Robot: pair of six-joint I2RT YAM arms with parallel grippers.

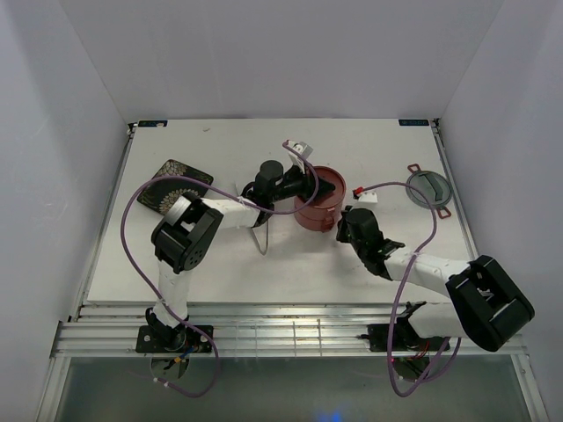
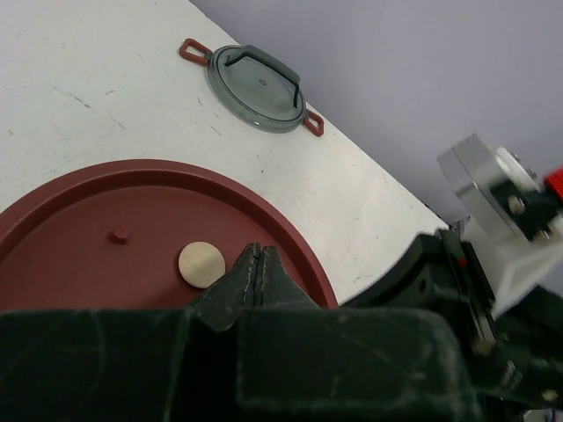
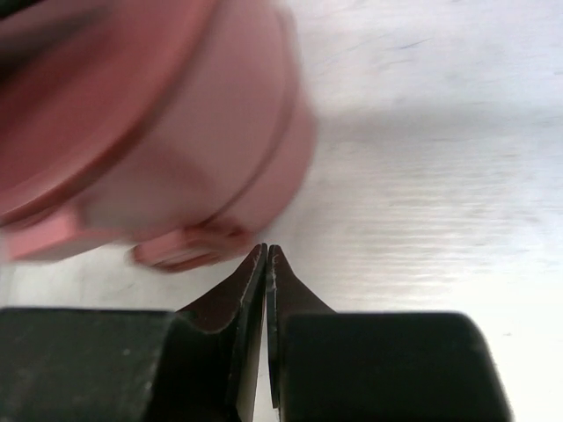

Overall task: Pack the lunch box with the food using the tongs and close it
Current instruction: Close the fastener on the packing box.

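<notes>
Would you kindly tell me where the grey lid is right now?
In the top view, the grey lid lies flat on the table near its right edge, right of the dusty-red lunch box and clear of it.

Left hand point(image 2: 258, 251) and right hand point(image 3: 266, 252) both closed.

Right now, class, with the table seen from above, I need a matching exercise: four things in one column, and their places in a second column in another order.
Things:
1. lunch box
2. grey lid
3. floral plate
4. tongs

Places:
A. left side of the table
B. right side of the table
C. centre of the table, open
D. lying just left of the lunch box, nearer the arms' bases

Pairs: 1-C, 2-B, 3-A, 4-D
</notes>
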